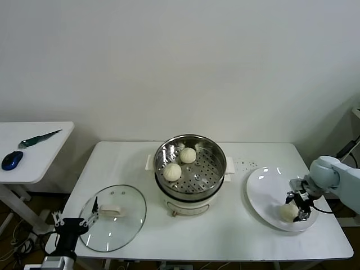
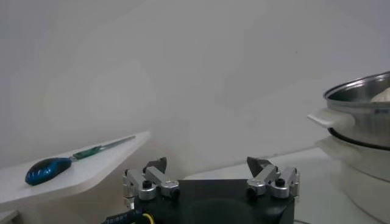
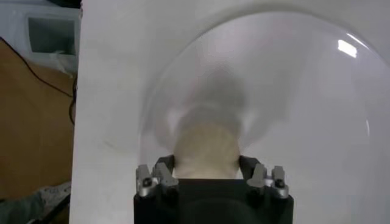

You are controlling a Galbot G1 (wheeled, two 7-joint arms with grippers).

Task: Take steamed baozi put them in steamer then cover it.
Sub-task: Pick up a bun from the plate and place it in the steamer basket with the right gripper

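Observation:
The steel steamer [image 1: 216,147] stands on its white cooker base at the table's middle and holds two baozi [image 1: 188,154] [image 1: 172,171]. Its rim also shows in the left wrist view [image 2: 359,91]. The white plate [image 1: 264,191] lies at the right. My right gripper [image 1: 298,208] is down on the plate, its fingers closing on a third baozi [image 1: 288,212]; the right wrist view shows this baozi [image 3: 206,146] filling the gap of the gripper [image 3: 206,167]. A fourth baozi is not in view. The glass cover [image 1: 121,225] lies flat at the front left. My left gripper [image 2: 207,165] is open and empty beside it.
A low side table [image 1: 50,132] at the far left carries a blue mouse [image 1: 12,160] and a green-handled tool [image 1: 39,138]. The plate sits close to the table's right front edge. A cable hangs off the far right.

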